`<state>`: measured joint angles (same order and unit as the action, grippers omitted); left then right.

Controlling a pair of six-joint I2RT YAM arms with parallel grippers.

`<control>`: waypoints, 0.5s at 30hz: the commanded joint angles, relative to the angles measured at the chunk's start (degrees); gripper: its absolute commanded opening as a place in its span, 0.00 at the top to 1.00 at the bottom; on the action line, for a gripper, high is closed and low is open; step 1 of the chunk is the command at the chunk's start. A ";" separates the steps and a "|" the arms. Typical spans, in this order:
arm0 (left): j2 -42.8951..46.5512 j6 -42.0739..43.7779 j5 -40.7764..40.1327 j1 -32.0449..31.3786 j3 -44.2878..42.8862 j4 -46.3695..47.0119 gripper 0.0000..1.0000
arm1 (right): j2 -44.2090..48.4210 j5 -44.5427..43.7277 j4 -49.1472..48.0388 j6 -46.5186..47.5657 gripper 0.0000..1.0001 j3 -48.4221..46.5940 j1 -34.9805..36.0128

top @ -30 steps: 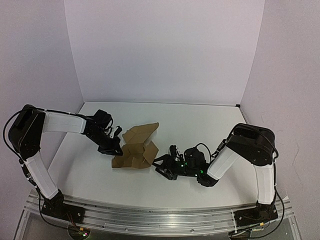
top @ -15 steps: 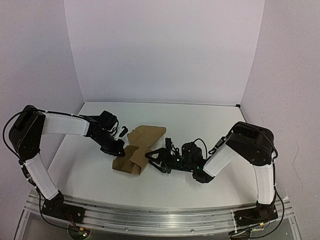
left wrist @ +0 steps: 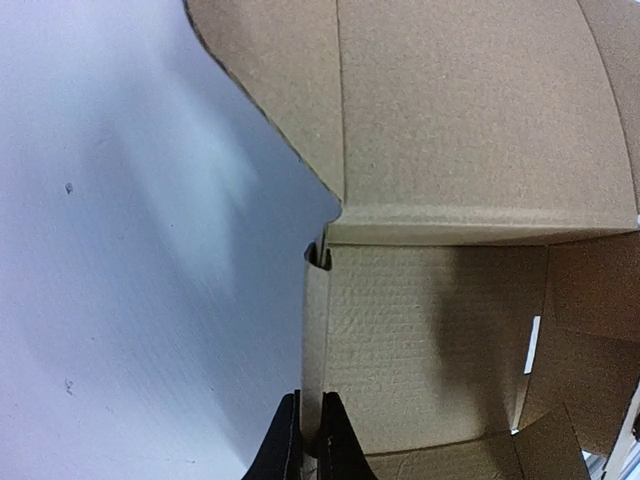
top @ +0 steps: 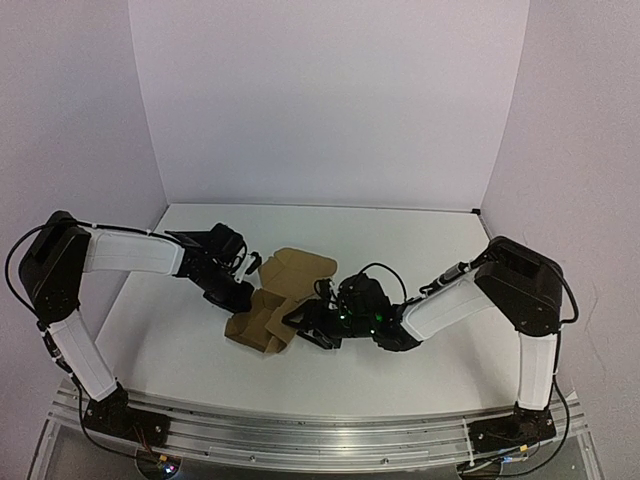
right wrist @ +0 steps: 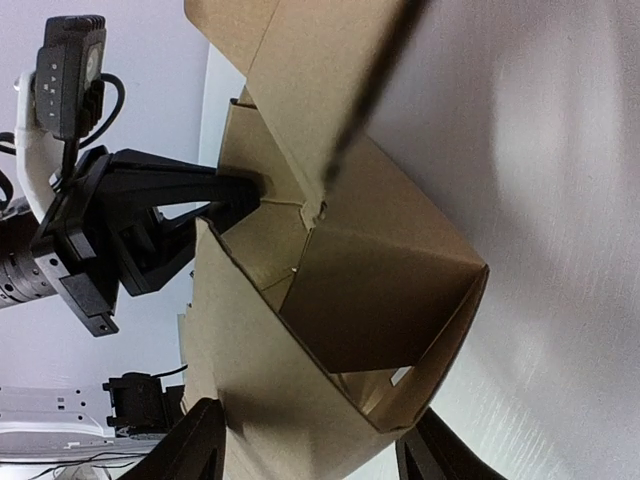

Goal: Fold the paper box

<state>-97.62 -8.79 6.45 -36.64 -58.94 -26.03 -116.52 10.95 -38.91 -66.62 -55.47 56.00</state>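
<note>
1. Paper box (top: 272, 305): lying partly folded on the table (top: 420, 250), between both grippers.
2. Left gripper (left wrist: 310, 440): pinching one wall's edge, jaws closed tight, likely anchoring the box.
3. Right gripper (right wrist: 312, 450): jaws standing wide, straddling a raised panel, seemingly pushing it inward. I cannot tell whether it is gripping.

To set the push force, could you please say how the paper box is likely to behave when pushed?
Probably light and floppy: the paper box is thin creased cardboard with flaps half-raised. Pushed, it would likely slide or buckle rather than resist, though the left gripper, pinching one wall, may anchor that side. Flat-sided, it seems unlikely to roll.
</note>
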 commanded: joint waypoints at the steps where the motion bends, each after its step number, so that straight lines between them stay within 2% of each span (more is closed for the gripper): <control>1: 1.24 1.17 -3.06 -1.04 -1.71 -1.40 1.00 | 2.69 -0.64 6.32 2.69 0.41 -3.24 0.57; 7: 1.54 2.31 -5.35 -2.81 -2.00 -1.13 1.00 | 2.83 -2.15 13.22 2.87 0.41 -7.68 1.34; 15: 2.87 3.19 -10.02 -4.78 -1.99 0.22 1.00 | 1.18 -4.76 30.95 3.28 0.41 -15.65 2.54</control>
<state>-97.21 -6.87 -0.30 -40.46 -58.96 -26.00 -116.11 8.46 -17.62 -64.32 -67.17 57.70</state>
